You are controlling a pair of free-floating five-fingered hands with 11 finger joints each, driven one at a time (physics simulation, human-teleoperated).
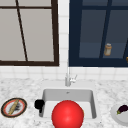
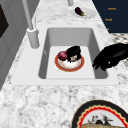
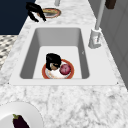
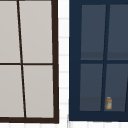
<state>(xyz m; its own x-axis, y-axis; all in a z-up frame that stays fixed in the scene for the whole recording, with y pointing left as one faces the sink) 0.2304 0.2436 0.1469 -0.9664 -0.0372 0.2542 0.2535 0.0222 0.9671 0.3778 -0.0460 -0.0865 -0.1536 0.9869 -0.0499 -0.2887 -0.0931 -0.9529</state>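
In the sink point(image 2: 50, 45) lies an orange-rimmed plate point(image 2: 80, 65) with a round dark-red fruit point(image 2: 62, 55) on it. My right hand point(image 2: 73, 52) rests on that plate beside the fruit, fingers curled over a small tan thing point(image 2: 73, 59). The right side view shows the same hand point(image 3: 53, 59), plate point(image 3: 70, 73) and fruit point(image 3: 65, 69). My left hand point(image 1: 39, 103) hovers at the sink's front left corner with relaxed fingers pointing down, holding nothing; the side views show this left hand point(image 2: 111, 57) point(image 3: 35, 11) too. A big red ball point(image 1: 67, 114) covers the sink's front middle in the front view.
A faucet point(image 1: 68, 78) stands behind the sink. A patterned plate with a long tan item point(image 1: 13, 107) sits on the left counter, and a white plate with an eggplant point(image 1: 122, 109) on the right. A small jar point(image 1: 108, 49) stands behind the dark cabinet glass.
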